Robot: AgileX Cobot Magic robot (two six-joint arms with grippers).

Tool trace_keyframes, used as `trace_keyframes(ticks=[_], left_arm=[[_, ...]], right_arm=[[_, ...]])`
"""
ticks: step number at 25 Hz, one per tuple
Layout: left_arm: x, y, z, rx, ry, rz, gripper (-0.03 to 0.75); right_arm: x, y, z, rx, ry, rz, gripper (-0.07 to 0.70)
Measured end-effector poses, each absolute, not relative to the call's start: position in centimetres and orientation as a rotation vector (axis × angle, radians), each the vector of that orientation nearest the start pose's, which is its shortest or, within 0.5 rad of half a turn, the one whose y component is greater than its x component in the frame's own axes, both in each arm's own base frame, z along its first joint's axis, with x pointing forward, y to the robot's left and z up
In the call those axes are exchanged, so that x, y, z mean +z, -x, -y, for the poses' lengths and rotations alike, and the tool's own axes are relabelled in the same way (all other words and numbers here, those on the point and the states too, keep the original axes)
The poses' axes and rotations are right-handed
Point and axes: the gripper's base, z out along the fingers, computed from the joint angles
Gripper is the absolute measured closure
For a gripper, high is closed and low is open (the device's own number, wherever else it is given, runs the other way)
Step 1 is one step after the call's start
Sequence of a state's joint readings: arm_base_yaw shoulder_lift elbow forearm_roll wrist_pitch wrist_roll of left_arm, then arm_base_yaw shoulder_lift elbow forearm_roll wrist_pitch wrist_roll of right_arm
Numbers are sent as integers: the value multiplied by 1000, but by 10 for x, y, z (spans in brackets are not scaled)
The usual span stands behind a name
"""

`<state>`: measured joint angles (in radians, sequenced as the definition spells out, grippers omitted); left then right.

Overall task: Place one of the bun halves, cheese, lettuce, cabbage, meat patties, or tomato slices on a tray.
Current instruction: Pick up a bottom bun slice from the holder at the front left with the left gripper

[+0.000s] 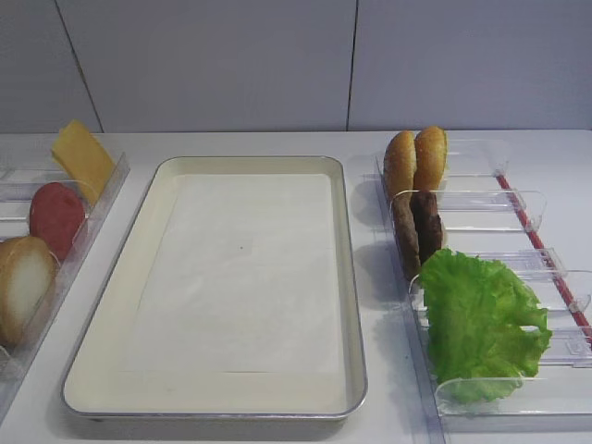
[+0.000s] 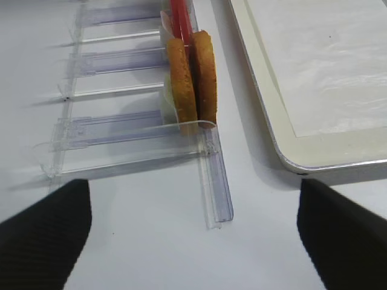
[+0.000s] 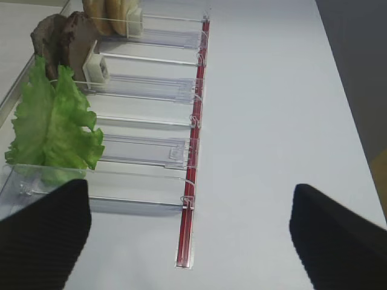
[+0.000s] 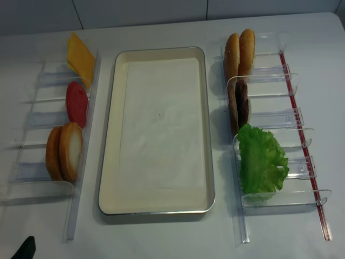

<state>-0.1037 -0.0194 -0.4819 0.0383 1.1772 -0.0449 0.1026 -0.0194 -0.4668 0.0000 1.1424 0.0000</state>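
The tray sat mid-counter, only its paper liner inside. I saw bun halves racked by the left edge, lettuce by the right. My left gripper and right gripper both hung spread, holding nothing.

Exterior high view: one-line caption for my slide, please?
Bare lined tray between racks: cheese, tomato, bun left; buns, patties, lettuce right.

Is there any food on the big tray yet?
No, the tray holds only its white paper liner; all the food stands in the side racks.
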Motion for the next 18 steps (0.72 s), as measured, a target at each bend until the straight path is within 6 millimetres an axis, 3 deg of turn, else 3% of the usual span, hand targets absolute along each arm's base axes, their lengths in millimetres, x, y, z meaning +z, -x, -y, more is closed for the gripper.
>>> trace_keyframes(ticks=[18], left_arm=[[263,11,-4,-39,-59,-2158,74]], right_arm=[[262,8,1,60,110,-2138,-37]])
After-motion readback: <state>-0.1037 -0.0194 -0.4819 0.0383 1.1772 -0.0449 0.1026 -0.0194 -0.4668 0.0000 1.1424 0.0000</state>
